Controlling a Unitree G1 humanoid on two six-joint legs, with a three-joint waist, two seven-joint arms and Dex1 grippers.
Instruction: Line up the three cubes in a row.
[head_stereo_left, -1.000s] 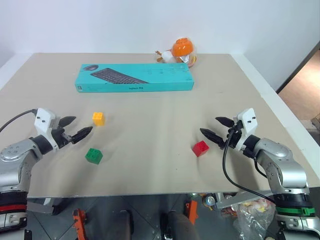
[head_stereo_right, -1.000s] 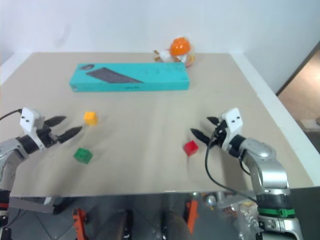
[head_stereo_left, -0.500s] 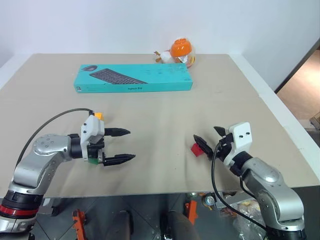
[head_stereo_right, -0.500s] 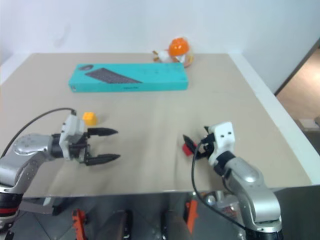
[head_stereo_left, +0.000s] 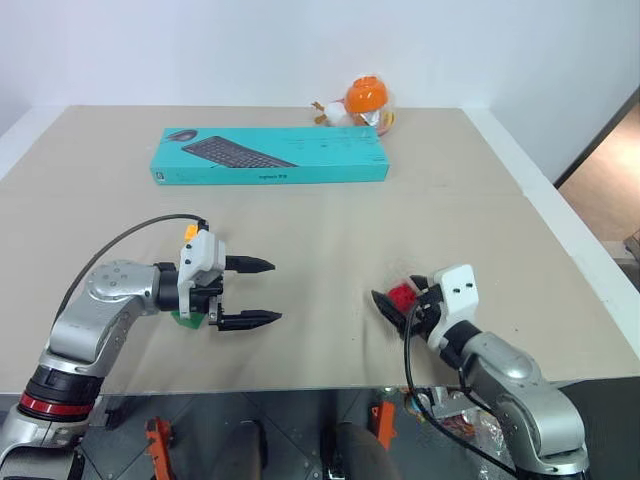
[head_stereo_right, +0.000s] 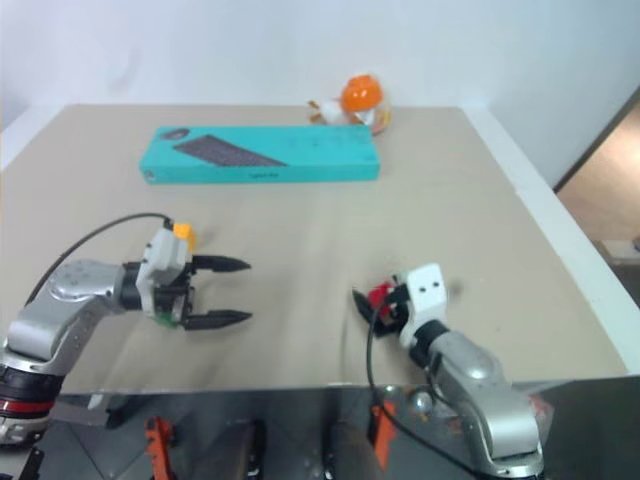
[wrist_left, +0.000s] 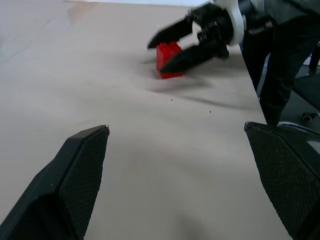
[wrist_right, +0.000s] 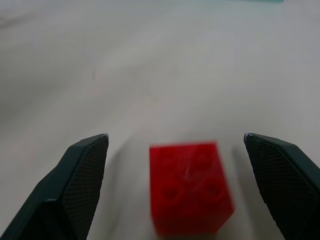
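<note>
**Both arms swung in, red cube now sits between the right jaws**

Since a second ago the left gripper (head_stereo_left: 262, 292) has swung from the left edge toward the middle of the tabletop (head_stereo_left: 320, 240), and it now points right with its jaws spread wide and nothing in them. Right gripper (head_stereo_left: 400, 299) pulled back toward the near edge and dropped a bit, so its wide-open jaws now straddle the red cube (head_stereo_left: 402, 294) without pinching it. You can see gaps on both sides in the right wrist view.

Red cube is a small studded toy brick, bright red, four studs on top, sitting flat near the right front of the tabletop. Green cube (head_stereo_left: 184, 318) is mostly hidden behind the left wrist, just a sliver poking out on the near left. Yellow-orange cube (head_stereo_left: 190, 231) peeks out just past the top of that same wrist. So the green and yellow-orange ones sit close together on the left, well apart from the red one.

Teal keyboard box (head_stereo_left: 270, 155) lies across the far side, with the orange-and-white round toy (head_stereo_left: 362, 101) behind its right end.
</note>
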